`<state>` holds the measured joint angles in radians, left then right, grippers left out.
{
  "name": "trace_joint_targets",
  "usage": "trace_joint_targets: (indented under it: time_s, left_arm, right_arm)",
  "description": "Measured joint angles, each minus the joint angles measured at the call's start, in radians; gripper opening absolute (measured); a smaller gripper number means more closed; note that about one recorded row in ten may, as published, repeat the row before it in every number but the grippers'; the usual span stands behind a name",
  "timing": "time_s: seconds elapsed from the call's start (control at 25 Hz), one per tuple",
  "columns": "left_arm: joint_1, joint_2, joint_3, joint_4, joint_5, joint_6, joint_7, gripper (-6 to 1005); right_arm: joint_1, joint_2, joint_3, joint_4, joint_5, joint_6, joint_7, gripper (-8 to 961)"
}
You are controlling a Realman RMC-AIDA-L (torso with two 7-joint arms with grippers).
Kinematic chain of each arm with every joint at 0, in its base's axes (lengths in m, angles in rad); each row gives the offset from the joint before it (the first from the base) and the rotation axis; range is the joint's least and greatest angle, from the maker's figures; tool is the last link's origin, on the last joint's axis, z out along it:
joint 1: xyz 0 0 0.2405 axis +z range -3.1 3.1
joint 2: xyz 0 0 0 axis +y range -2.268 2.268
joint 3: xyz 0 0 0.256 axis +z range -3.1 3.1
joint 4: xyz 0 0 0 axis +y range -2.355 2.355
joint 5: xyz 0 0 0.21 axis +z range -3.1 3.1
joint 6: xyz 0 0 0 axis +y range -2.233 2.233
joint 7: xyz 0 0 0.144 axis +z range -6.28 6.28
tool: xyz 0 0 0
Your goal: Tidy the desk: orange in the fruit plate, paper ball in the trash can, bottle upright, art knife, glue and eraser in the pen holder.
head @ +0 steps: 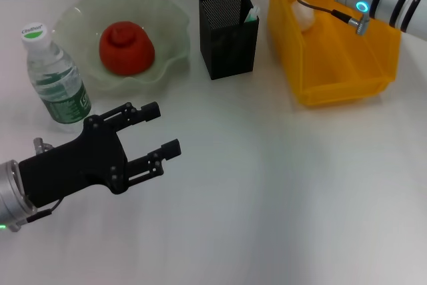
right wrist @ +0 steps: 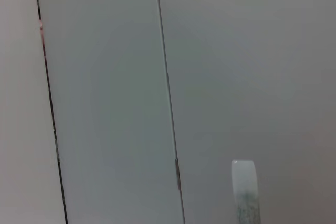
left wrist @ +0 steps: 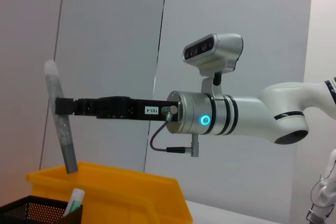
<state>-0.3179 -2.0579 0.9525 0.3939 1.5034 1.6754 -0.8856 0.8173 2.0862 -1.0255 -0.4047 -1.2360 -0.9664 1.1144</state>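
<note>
Two arms are showing. The left gripper point(head: 157, 133) is hovering low over the near left of the table point(head: 280, 191), and its two black fingers are spread apart with nothing between them. Just beside it, on the far side, the bottle point(head: 57, 78) is standing upright with its white cap on top.

Past the bottle, the orange point(head: 127, 47) is sitting in the middle of the plate point(head: 171, 18) at the far left.

The right gripper point(left wrist: 62, 107) is reaching in high at the far right, above the holder point(head: 227, 35). It is pinching a long grey stick, the knife point(left wrist: 60, 121), which is tilted with its lower end pointing down towards the holder. A white and green glue stick point(head: 251, 13) is leaning in the right side of the holder.

The yellow can point(head: 347, 65) is standing just right of the holder. The white paper ball point(head: 304, 15) is lying inside it at the far end.
</note>
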Motion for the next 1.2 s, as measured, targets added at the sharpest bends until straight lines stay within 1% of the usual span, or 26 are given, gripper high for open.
trace_joint_targets:
  time_s: [0.4,0.64,0.92,1.08,1.2]
  left_arm:
    - [0.001,0.001,0.0,-0.014,0.0,0.01,0.002,716]
    - [0.008,0.002,0.0,-0.015,0.0,0.017,0.003,717]
    - [0.01,0.005,0.001,-0.015,0.0,0.022,0.003,717]
    - [0.01,0.005,0.003,-0.015,0.0,0.023,0.002,717]
    - [0.01,0.007,0.008,-0.016,0.0,0.023,-0.005,717]
  right_arm:
    - [0.044,-0.001,-0.002,0.018,-0.005,0.037,0.004,197]
    - [0.049,0.0,-0.002,0.028,-0.005,0.033,0.006,426]
    - [0.029,-0.001,0.0,0.034,-0.002,-0.017,0.029,562]
    - [-0.029,-0.002,0.011,0.003,-0.001,-0.083,0.097,651]
    - [-0.117,-0.006,0.023,-0.049,0.0,-0.229,0.161,743]
